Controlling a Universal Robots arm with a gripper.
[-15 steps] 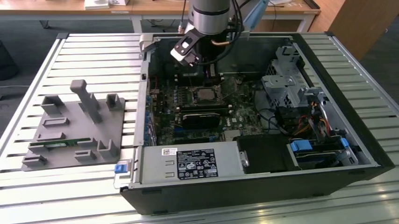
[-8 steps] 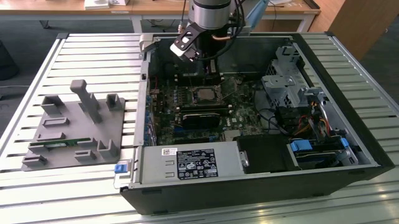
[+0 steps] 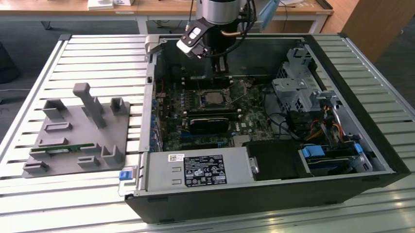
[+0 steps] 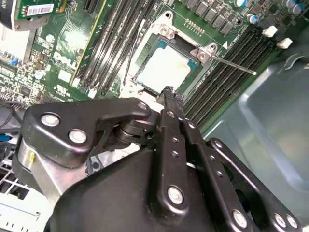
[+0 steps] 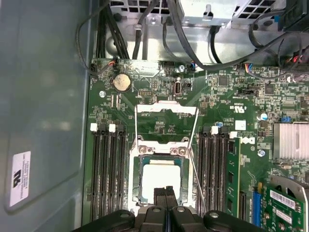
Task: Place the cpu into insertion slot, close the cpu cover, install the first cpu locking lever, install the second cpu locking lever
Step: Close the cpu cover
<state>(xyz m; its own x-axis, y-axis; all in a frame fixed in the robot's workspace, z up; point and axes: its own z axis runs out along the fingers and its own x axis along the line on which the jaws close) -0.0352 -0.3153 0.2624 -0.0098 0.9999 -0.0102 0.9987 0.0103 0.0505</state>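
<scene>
Apparently empty, the gripper (image 5: 166,189) hovered, fingers (image 5: 160,195) pressed together, above the seated cpu (image 5: 159,176). The cpu cover (image 5: 182,174) looked thin and stiff, best pressed at its rim.

both wrist views close above cpu (image 5: 157,179) (image 4: 164,70)

In the first wrist view, you lose one edge of the small silvery square cpu (image 5: 159,176) behind the black gripper (image 5: 166,192). The exterior view's upper edge cuts off the grey arm (image 3: 220,9).

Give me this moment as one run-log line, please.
silvery square cpu: seated | thin silvery cpu cover: open | wire locking levers: raised | black gripper: shut, above cpu's edge
</scene>
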